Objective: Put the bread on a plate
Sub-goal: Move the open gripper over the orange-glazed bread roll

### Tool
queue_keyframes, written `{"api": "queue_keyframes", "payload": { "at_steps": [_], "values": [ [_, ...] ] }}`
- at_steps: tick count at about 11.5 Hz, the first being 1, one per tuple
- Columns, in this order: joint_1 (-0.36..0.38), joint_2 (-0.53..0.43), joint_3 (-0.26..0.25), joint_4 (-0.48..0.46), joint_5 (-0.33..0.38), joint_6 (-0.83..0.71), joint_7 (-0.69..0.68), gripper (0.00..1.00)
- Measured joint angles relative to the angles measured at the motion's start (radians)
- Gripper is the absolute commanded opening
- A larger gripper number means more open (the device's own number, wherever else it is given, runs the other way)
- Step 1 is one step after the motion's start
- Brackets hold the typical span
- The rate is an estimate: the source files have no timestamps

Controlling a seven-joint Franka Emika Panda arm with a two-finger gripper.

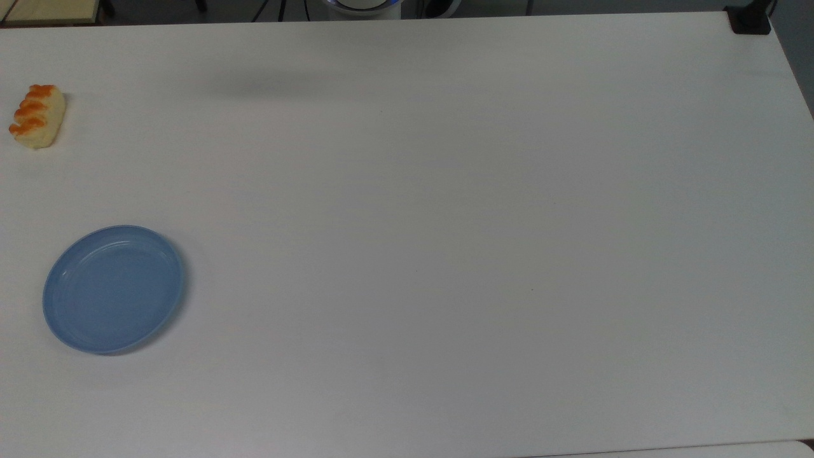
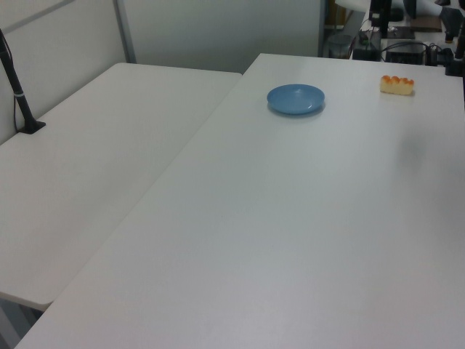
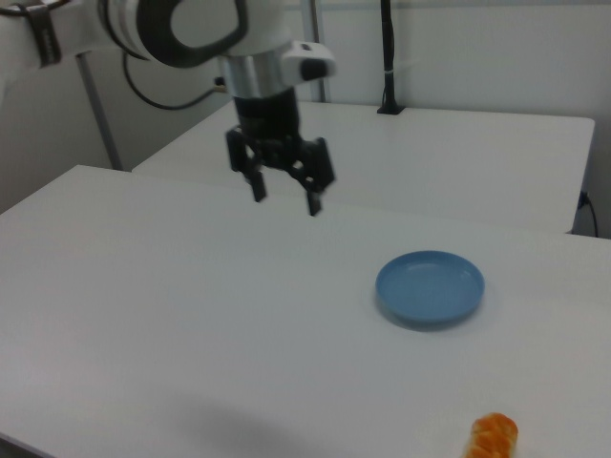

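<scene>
The bread, a pale-yellow roll with orange glazed bumps, lies on the white table at the top view's far left; it also shows in the left view and at the right view's bottom edge. The light-blue plate sits bare on the table, apart from the bread. In the right view my gripper hangs open high above the table, to the right view's left of the plate, with nothing between its fingers.
A second white table adjoins the work table on the left view's left. A black post stands clamped on it. Cables and equipment sit beyond the table's far end in the left view.
</scene>
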Motion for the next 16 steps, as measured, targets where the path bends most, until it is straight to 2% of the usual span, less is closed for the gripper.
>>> {"api": "queue_keyframes", "payload": {
  "at_steps": [2,3,6,8,9,11,13,16],
  "values": [
    [-0.049,0.015,-0.115,-0.026,0.002,0.073,-0.145,1.00],
    [-0.091,0.035,-0.142,-0.056,0.002,0.142,-0.211,1.00],
    [-0.203,0.162,-0.149,-0.100,0.003,0.312,-0.342,1.00],
    [-0.241,0.262,-0.149,-0.102,0.014,0.417,-0.372,1.00],
    [-0.259,0.313,-0.147,-0.102,0.043,0.470,-0.372,1.00],
    [-0.288,0.402,-0.144,-0.102,0.151,0.546,-0.373,1.00],
    [-0.318,0.450,-0.144,-0.101,0.236,0.570,-0.374,1.00],
    [-0.335,0.457,-0.144,-0.101,0.250,0.570,-0.374,1.00]
  ]
}}
